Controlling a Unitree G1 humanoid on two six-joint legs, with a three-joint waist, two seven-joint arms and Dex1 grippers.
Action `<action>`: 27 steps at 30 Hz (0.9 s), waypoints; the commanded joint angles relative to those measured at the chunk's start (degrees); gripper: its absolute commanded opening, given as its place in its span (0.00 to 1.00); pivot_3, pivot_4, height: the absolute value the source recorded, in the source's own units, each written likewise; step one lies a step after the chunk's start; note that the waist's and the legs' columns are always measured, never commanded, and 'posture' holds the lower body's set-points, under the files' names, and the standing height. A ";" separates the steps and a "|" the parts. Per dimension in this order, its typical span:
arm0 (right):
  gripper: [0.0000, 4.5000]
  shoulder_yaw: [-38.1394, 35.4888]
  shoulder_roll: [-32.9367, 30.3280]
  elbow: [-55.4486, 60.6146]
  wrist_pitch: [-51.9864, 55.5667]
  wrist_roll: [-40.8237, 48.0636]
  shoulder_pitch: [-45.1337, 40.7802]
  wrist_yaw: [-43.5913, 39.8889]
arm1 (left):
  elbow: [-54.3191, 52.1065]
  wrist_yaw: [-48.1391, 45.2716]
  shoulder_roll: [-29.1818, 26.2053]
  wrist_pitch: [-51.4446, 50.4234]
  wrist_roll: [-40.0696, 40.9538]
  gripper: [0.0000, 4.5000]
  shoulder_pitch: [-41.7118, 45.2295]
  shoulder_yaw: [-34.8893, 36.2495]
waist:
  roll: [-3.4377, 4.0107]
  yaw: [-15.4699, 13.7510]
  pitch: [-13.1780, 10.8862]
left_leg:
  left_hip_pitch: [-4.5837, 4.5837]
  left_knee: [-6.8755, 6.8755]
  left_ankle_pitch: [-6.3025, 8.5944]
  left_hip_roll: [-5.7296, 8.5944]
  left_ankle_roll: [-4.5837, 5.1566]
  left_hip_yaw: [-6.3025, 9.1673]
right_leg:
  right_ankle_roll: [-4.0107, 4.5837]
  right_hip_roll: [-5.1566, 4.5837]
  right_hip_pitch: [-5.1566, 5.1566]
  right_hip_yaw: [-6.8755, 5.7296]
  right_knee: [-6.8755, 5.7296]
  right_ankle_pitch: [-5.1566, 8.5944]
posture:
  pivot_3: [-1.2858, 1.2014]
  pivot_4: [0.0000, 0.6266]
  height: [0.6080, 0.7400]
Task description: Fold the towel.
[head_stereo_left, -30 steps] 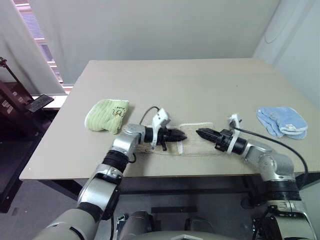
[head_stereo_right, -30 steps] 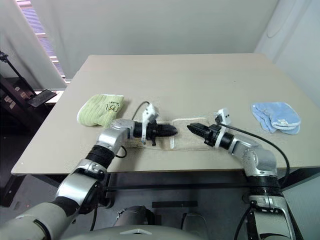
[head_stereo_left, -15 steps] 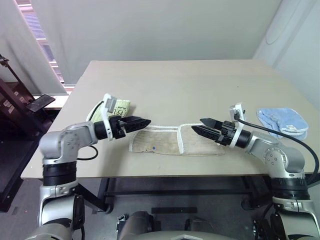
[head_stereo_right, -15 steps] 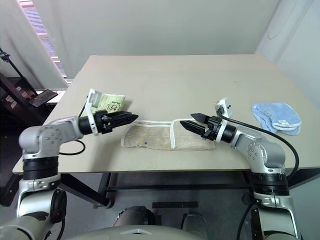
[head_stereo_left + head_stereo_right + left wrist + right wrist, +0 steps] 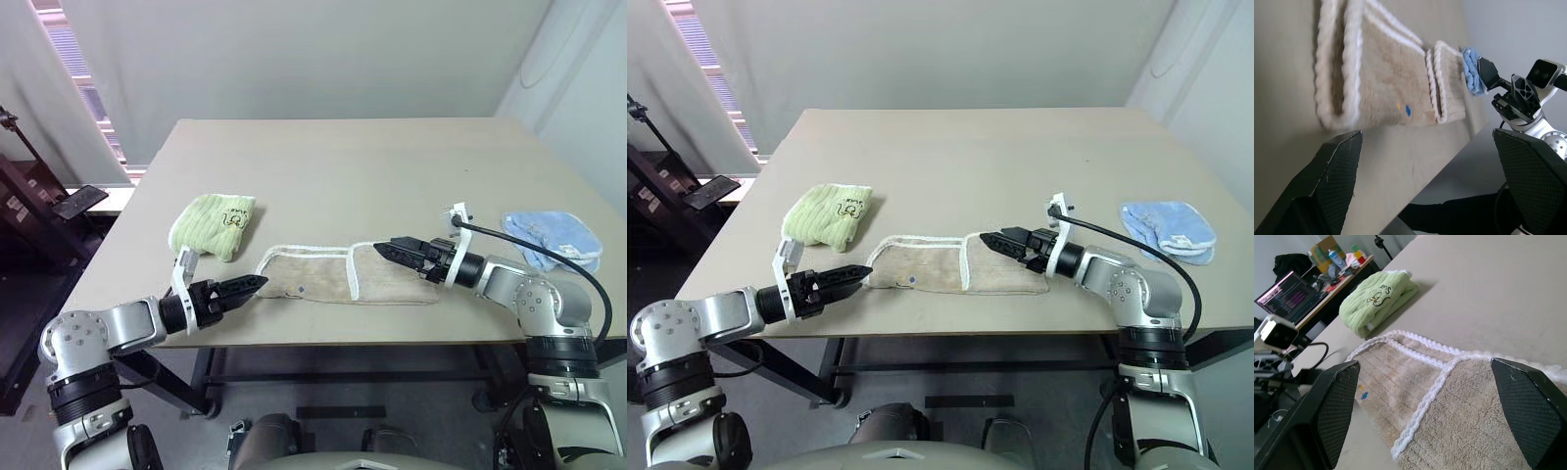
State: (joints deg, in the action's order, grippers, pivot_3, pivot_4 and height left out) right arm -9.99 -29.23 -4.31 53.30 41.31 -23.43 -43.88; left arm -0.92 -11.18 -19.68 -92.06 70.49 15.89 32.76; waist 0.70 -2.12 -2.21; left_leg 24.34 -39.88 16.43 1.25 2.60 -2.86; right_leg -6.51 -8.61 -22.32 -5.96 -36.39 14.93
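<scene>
The beige towel (image 5: 323, 275) lies as a long flat strip near the table's front edge. Its white corded edge runs around the left end, and another corded band crosses it near the middle (image 5: 351, 277). My left gripper (image 5: 257, 282) is open just off the towel's left end, low over the table edge, holding nothing. In the left wrist view its fingers (image 5: 1327, 186) stand wide apart with the towel (image 5: 1386, 93) ahead of them. My right gripper (image 5: 384, 248) is open above the towel's right half, pointing left. Its fingers (image 5: 1327, 406) are spread over the towel (image 5: 1459, 396).
A small light-green cloth (image 5: 214, 223) lies on the table (image 5: 343, 157) behind the towel's left end. A light-blue cloth (image 5: 554, 237) sits at the right edge. A side desk (image 5: 83, 201) stands beyond the table's left side, and a laptop (image 5: 1290, 296) sits on it.
Both grippers went from shut at the towel's middle to open. The left arm swung left off the towel to its left end. The right gripper stayed almost still.
</scene>
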 commanded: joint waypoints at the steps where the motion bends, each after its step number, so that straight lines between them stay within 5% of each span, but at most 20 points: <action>1: 0.99 -1.60 0.56 0.61 -0.63 0.70 -1.27 0.76 | 3.08 9.64 3.24 -0.44 3.70 1.00 1.06 3.82 | 0.01 0.01 0.01 | 0.00 0.00 0.00 0.00 -0.01 0.00 | 0.03 0.01 0.00 0.00 0.01 -0.02 | 0.52 0.00 0.81; 7: 0.99 -2.34 0.12 -0.21 -1.11 0.10 -1.87 2.25 | 8.28 25.65 9.77 -0.08 7.48 1.00 3.21 8.80 | 0.08 -0.01 0.08 | -0.06 0.00 -0.03 0.00 -0.05 0.05 | 0.07 0.07 0.00 0.02 -0.01 -0.07 | 0.52 0.00 0.81; 15: 0.99 -4.04 0.94 0.12 -2.59 -0.17 -0.88 4.63 | 10.03 41.19 11.07 10.12 22.32 1.00 1.89 4.90 | 0.07 -0.15 0.10 | -0.09 0.00 -0.03 0.00 -0.08 0.05 | 0.21 0.04 0.01 0.13 0.03 -0.10 | 0.52 0.00 0.81; 24: 0.99 -4.14 1.30 -0.71 -4.78 -0.96 -0.69 6.62 | 9.67 46.69 8.62 21.17 34.63 1.00 0.97 -4.92 | 0.08 -0.08 0.10 | -0.05 0.01 -0.03 0.00 -0.09 0.04 | 0.37 0.06 -0.04 0.17 0.15 -0.16 | 0.52 0.00 0.81; 27: 1.00 -3.79 1.38 -1.12 -5.42 -1.58 -0.63 6.80 | 8.78 46.96 7.38 23.94 36.76 0.86 0.17 -7.68 | 0.08 -0.09 0.10 | -0.03 0.12 -0.03 0.03 -0.09 0.00 | 0.37 0.08 -0.11 0.25 0.25 -0.16 | 0.52 0.00 0.81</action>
State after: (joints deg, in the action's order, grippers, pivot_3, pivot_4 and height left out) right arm -12.48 -28.06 -5.60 49.39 39.84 -23.38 -37.32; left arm 8.94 35.55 -11.62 -69.77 104.86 16.08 26.18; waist 0.77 -2.22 -2.11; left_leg 24.34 -39.73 16.40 1.29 2.51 -2.87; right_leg -6.13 -8.53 -22.46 -5.69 -36.13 14.78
